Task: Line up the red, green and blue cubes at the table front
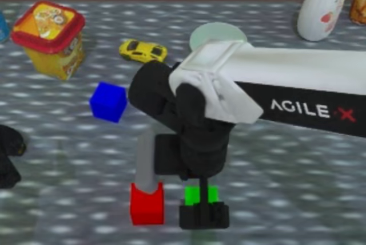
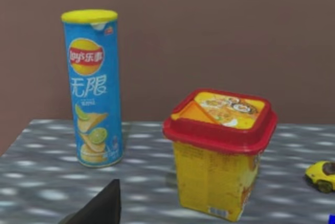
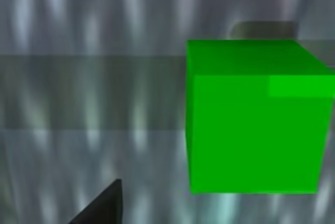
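Note:
The green cube (image 1: 193,194) rests on the grey flecked table (image 1: 297,188) near its front edge, right of the red cube (image 1: 147,205). My right gripper (image 1: 203,208) hangs directly over the green cube and hides most of it. In the right wrist view the green cube (image 3: 256,130) stands on the cloth, with a clear gap between it and the one dark fingertip (image 3: 102,205) that shows; the gripper is open. The blue cube (image 1: 108,102) sits farther back on the left. My left gripper (image 1: 8,153) is parked open at the left edge.
A yellow tub with a red lid (image 1: 48,36) and a yellow toy car (image 1: 143,50) stand at the back left. A pale bowl (image 1: 214,33) and a white bottle (image 1: 321,4) are at the back. A blue crisps can (image 2: 93,88) stands beside the tub.

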Motion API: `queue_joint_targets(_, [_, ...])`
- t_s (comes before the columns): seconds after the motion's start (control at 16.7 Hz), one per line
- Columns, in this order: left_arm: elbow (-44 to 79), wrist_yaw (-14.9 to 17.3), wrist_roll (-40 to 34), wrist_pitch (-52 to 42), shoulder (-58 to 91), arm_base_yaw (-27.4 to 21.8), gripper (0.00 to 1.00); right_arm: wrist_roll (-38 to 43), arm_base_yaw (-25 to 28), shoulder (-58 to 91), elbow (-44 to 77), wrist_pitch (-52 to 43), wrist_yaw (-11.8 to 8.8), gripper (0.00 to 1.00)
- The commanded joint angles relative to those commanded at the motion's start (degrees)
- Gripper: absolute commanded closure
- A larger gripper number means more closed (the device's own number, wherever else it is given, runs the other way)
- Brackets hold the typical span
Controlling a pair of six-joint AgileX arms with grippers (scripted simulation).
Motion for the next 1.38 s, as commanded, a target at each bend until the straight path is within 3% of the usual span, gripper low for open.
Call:
queue_joint_targets(0.36, [0.6,0.0,0.0,-0.4,0.6,-0.1,0.0,0.1,-0.5,-0.4,-0.4,0.3,-0.1,0.0])
queue_joint_targets(0.6, [8.8,0.3,0.1,-5.7,8.9,-1.7,0.0,2.1,-4.2,-7.8,-5.6,5.4,-0.9,0.0])
queue_joint_targets(0.9, [30.9,0.2,0.4,-18.9,32.9,-4.8,0.0,8.5,-14.2,-29.2,-20.5,17.5,-2.4,0.0])
queue_joint_targets(1.38, [73.1,0.2,1.2,-46.7,88.9,-11.4,0.0,23.0,-34.9,-75.7,-56.1,40.0,-3.3,0.0])
